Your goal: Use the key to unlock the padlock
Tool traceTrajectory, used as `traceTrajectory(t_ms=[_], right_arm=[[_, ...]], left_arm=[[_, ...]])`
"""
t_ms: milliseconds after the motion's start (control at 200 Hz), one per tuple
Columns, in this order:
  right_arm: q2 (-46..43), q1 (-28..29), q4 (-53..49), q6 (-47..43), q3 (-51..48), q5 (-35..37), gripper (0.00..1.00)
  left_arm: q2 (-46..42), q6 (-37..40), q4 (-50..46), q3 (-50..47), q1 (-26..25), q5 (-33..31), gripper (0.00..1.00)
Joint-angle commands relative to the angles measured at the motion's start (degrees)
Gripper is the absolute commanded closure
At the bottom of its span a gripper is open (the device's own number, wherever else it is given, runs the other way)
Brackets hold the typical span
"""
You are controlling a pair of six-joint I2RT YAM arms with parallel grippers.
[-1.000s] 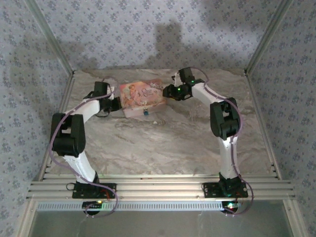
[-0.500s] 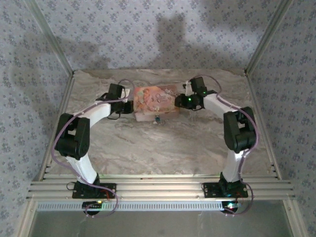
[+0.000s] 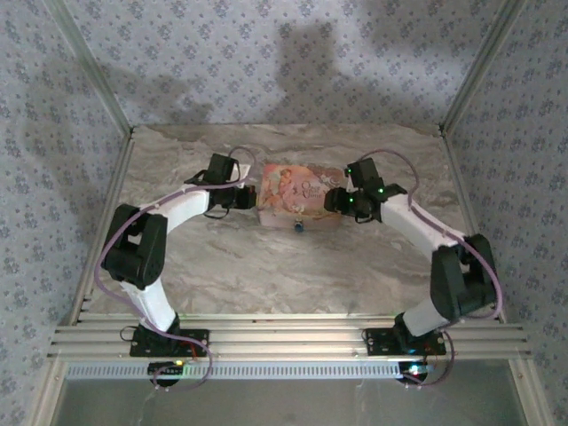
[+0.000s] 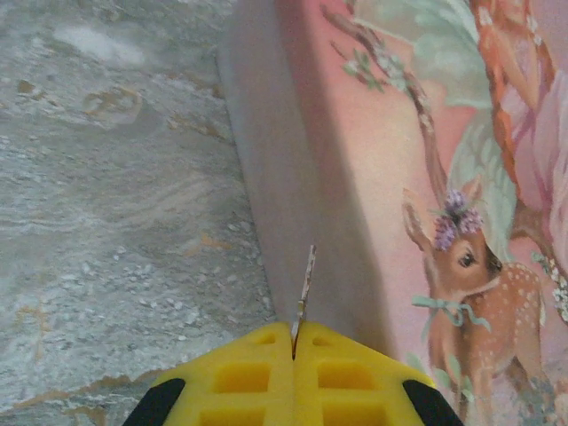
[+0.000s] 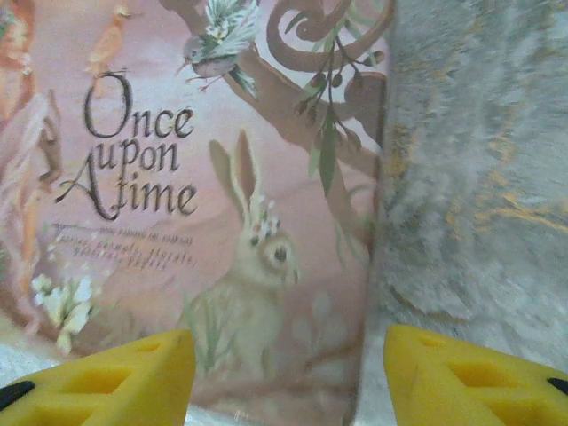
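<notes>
Two grippers. Left gripper (image 4: 295,335): fingers pressed together on a thin metal key (image 4: 306,282), just beside the pink box (image 4: 382,213). Right gripper (image 5: 286,359): fingers apart above that box. Padlock (image 3: 298,227): at the box's near side, near the middle of the table (image 3: 266,275); probably light, rigid, free-swinging; steady by its blue body.

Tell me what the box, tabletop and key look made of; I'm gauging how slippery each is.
The box is likely printed cardboard with a matt finish: flat illustrated faces and a crisp folded edge. The tabletop is veined grey-beige with a dull sheen; it could be stone or marble-print laminate. The key is a thin pale strip, probably metal, nipped in the shut left pincer.
</notes>
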Motion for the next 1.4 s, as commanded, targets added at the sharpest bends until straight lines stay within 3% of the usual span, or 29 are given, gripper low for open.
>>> traceTrajectory(t_ms=[0,210,435,824,1394], right_arm=[[-5.82,4.88,-3.81,4.13,-2.54,13.46,0.4],[-9.0,17.82,-3.98,9.68,-5.76,25.09,0.43],[1.43,28.36,0.81,17.78,-4.38,27.95,0.58],[18.6,29.73,2.06,22.93,7.01,31.79,0.74],[24.52,29.95,-2.7,26.6,13.42,38.77,0.66]], left_arm=[[-4.42,-1.29,0.98,-2.43,2.82,1.75,1.0],[-11.78,-0.76,-0.52,-7.43,4.36,0.94,1.0],[-18.81,-2.23,-5.12,-12.02,4.75,1.65,1.0],[-35.12,-1.47,-7.24,-20.87,4.71,5.99,1.0],[-35.77,-2.88,-2.18,-23.48,3.46,9.93,1.0]])
